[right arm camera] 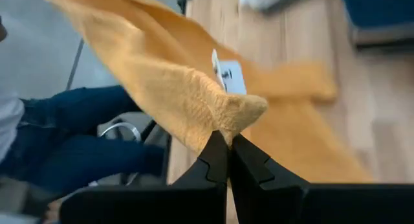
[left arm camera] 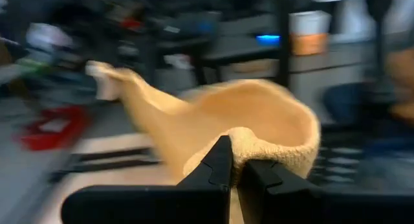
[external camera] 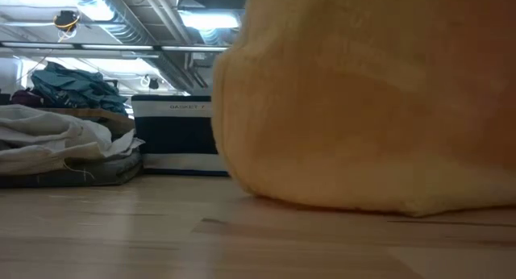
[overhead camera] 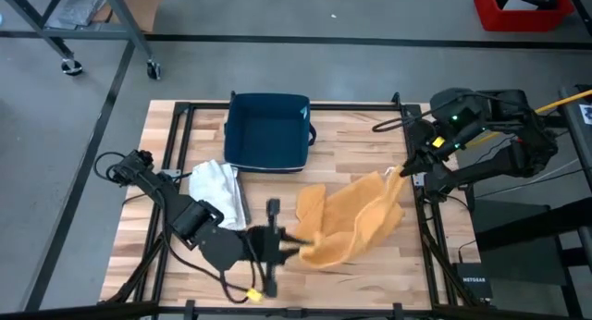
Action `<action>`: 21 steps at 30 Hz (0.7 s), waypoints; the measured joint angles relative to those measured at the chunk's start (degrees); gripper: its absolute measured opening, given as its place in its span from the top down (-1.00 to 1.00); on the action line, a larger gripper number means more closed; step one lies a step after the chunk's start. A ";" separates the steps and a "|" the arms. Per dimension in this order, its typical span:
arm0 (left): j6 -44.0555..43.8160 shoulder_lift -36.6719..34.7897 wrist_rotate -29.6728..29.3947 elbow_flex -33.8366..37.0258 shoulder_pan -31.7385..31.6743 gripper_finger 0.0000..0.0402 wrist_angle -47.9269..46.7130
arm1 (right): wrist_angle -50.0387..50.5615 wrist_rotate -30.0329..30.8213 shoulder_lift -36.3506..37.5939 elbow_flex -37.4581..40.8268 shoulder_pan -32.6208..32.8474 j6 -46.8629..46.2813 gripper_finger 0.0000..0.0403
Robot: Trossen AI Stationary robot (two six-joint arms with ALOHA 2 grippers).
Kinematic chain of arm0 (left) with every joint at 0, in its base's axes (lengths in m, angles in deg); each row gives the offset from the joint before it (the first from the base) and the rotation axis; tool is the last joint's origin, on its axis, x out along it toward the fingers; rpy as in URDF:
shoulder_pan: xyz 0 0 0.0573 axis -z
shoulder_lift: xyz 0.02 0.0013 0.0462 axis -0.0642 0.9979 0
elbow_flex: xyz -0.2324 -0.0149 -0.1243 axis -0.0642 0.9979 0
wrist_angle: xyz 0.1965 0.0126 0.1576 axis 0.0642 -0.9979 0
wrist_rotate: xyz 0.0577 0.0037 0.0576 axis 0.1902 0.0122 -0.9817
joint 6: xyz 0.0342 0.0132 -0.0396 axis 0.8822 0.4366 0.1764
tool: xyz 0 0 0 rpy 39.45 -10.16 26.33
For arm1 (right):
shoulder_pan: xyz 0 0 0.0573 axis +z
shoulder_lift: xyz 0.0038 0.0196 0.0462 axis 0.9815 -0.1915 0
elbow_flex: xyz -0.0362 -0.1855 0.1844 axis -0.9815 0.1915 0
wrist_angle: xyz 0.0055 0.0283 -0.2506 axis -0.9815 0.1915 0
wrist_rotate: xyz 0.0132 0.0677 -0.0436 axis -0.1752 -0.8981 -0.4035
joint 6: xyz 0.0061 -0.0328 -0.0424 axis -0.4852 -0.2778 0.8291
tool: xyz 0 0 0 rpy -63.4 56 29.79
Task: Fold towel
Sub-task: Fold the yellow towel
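An orange-yellow towel (overhead camera: 356, 218) is held between both grippers over the table's right half; part of it lies on the table at its left (overhead camera: 311, 202). It fills the right half of the low view (external camera: 371, 102). My left gripper (overhead camera: 298, 247) is shut on the towel's near left edge. My right gripper (overhead camera: 400, 172) is shut on the towel's far right corner, lifted. My left gripper pinches a rolled edge of the towel (left arm camera: 249, 141) between its two fingers, coming level from the table's left; the towel curves away beyond the fingertips. My right gripper pinches a corner of the towel (right arm camera: 236, 114) between its fingertips; a white label (right arm camera: 228, 76) sits near that corner, and the cloth slopes down from it.
A dark blue bin (overhead camera: 268, 130) stands at the table's far middle. A crumpled white cloth (overhead camera: 220, 186) lies left of the towel, also in the low view (external camera: 56, 138). A person's legs in blue show beyond the table's edge (right arm camera: 71, 133).
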State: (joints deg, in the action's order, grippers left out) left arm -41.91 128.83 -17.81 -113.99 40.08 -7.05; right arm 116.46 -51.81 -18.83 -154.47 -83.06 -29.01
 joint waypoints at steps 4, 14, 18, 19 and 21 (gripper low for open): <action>9.05 -0.02 -10.62 0.00 -1.52 1.00 5.09 | -7.97 1.28 0.30 0.02 0.00 5.24 0.98; 45.06 -1.82 -29.71 0.00 -5.90 1.00 28.04 | -25.82 16.11 1.75 0.03 0.00 14.84 0.98; 61.24 -3.74 -30.26 0.00 -7.74 1.00 41.87 | -35.55 26.06 2.77 -0.61 -0.07 18.65 0.98; 65.15 -4.29 -30.26 0.00 -8.17 1.00 46.37 | -37.08 27.82 3.03 -1.22 -0.07 19.31 0.98; 72.31 -5.83 -30.33 0.00 -8.82 1.00 54.89 | -39.56 31.26 3.12 -3.03 -0.07 20.58 0.98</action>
State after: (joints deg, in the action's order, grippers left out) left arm 30.40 123.00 -48.14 -113.99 31.26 47.84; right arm 76.90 -20.56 -15.71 -157.49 -83.12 -8.43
